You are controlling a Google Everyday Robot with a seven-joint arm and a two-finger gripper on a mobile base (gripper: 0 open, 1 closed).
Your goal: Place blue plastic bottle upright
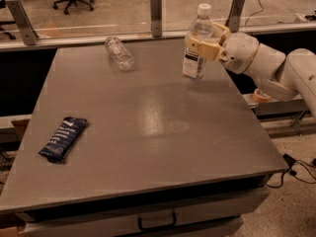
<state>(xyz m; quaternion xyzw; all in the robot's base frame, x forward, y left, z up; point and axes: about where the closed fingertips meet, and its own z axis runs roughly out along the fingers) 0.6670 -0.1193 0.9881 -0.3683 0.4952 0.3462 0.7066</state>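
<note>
The hand (201, 42) shows at the upper right, over the far right part of the worktop (148, 112). Its fingers (208, 48) are pale tan, blocky and flat-sided with squared edges, a duller and yellower shade than the rest of the body. Behind them the wrist (239, 51) is a smooth, rounded, off-white shell, almost ball-shaped. A thin tan ring marks the seam where it joins the next segment. The arm (269, 68) is made of thick, rounded, white casings with a soft matt finish, widening into a larger pale grey-white segment at the right edge. No cables, screws or markings can be made out on it.
</note>
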